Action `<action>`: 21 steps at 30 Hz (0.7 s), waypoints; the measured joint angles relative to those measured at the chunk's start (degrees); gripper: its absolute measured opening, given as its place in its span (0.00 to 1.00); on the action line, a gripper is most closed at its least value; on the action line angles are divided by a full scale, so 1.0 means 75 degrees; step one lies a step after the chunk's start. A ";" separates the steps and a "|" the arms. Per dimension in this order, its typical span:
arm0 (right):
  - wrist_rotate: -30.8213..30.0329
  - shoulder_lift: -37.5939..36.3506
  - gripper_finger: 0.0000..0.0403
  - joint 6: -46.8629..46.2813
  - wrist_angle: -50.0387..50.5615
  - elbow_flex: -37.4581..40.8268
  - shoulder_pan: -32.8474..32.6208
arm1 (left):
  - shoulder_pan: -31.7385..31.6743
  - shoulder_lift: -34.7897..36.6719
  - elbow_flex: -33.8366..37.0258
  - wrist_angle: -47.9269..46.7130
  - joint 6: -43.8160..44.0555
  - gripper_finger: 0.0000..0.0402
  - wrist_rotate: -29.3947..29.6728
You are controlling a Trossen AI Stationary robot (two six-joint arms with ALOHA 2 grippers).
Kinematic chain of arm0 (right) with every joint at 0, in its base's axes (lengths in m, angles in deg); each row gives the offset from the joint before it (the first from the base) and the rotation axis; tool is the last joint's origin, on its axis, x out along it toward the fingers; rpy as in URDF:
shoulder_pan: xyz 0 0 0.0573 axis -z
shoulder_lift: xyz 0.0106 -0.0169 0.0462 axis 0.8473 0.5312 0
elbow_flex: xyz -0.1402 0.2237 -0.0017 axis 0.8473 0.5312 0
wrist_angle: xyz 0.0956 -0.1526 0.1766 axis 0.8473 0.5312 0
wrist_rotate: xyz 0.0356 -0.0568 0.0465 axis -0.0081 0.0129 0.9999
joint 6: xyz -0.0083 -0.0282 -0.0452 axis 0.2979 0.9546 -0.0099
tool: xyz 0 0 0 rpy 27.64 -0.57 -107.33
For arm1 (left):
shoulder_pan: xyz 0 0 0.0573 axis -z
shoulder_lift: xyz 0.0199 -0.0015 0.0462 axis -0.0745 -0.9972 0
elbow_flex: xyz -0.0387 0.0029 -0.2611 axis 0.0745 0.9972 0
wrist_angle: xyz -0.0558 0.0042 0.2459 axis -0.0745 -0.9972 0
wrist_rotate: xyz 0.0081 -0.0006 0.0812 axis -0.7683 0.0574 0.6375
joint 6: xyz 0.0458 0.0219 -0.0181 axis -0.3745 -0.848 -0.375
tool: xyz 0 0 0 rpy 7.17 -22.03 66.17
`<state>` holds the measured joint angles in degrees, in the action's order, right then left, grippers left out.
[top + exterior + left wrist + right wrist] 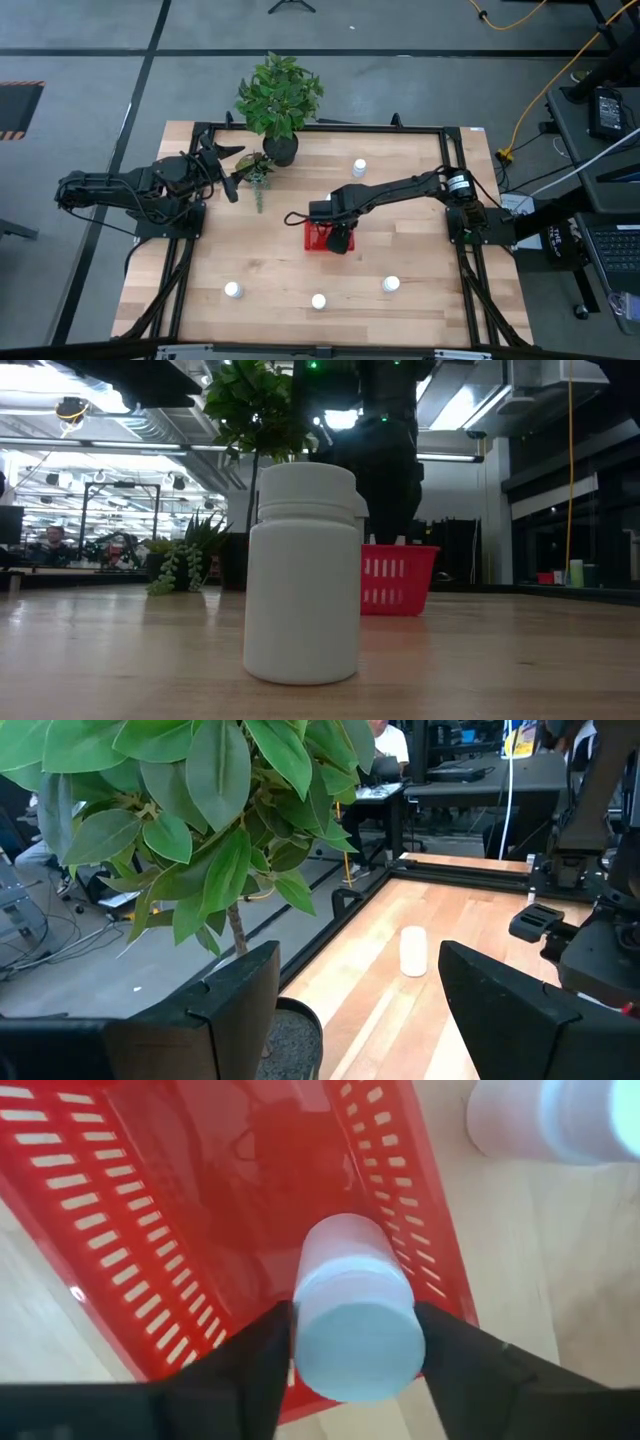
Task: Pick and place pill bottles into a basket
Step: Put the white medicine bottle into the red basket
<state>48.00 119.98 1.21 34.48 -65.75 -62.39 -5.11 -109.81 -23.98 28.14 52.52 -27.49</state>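
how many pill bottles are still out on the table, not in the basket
4 in the high view: one near the far edge, three along the near edge. The right hand may hide another beside the basket.

Basket [318, 238] sitting mid-table. Right gripper [338, 240] hanging over basket, pill bottle [352, 1312] sitting between its fingers above basket floor. Three bottles standing along near edge: [232, 290], [318, 301], [391, 284]. One bottle [359, 167] standing toward far edge. Potted plant [279, 100] standing at far edge, left gripper [232, 160] waiting just beside it.
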 joint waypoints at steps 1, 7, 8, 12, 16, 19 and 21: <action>0.0000 0.0000 0.56 -0.0043 0.0007 0.0000 0.0007 | 0.0000 0.0000 0.0000 0.0000 -0.0002 0.66 0.0000; 0.0007 -0.0008 0.69 -0.0261 0.0057 -0.0034 0.0009 | 0.0000 0.0000 0.0000 0.0000 0.0000 0.66 0.0000; 0.0016 -0.0009 0.70 -0.0346 0.0124 -0.0109 0.0009 | 0.0000 0.0003 0.0000 0.0000 0.0001 0.66 0.0000; -0.0022 -0.0027 0.71 -0.0335 0.0547 -0.0837 0.0009 | 0.0001 0.0000 0.0000 0.0000 0.0132 0.66 0.0001; -0.0382 -0.0032 0.71 -0.0231 0.0854 -0.1801 0.0019 | 0.0000 0.0000 0.0000 -0.0003 0.0135 0.66 0.0000; -0.0579 -0.0051 0.70 0.0056 0.0927 -0.2418 0.0210 | 0.0000 0.0003 0.0000 -0.0002 0.0134 0.66 0.0000; -0.0562 -0.0055 0.70 0.0061 0.0964 -0.2607 0.0480 | 0.0000 0.0001 0.0000 -0.0002 0.0130 0.66 0.0000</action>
<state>43.79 119.56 1.67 41.71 -85.30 -58.78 -5.11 -109.80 -23.98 28.13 53.49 -27.49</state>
